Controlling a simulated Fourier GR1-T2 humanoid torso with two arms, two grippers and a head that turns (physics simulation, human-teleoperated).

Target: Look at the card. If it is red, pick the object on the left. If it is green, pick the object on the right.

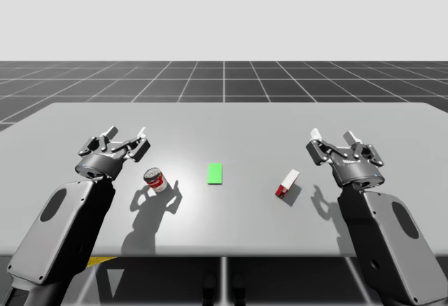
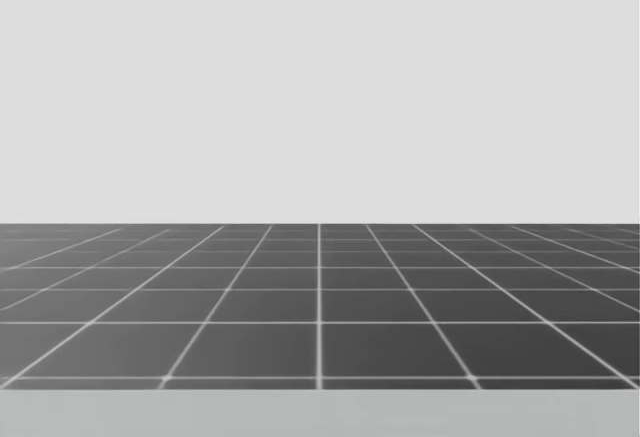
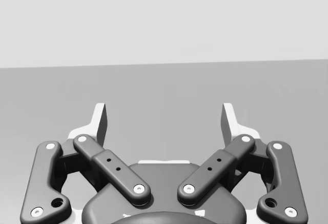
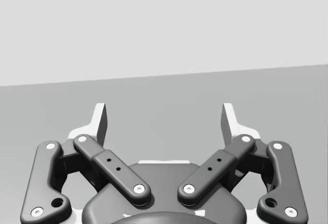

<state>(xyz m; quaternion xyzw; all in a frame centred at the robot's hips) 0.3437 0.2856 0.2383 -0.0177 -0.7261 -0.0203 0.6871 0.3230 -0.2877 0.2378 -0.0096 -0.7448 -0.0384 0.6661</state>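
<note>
The green card lies flat at the centre of the worktop. A red-and-white can stands upright to the card's left. A red-and-white box lies to its right. The left pincer hovers near the can and the right pincer near the box, neither touching. Both pincers are spread wide and hold nothing.

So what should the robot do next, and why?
Probably move my right pincer over to the red and white box. The card is green, which means the object on the right, and that box lies there untouched, with the open pincer apart from it.
</note>
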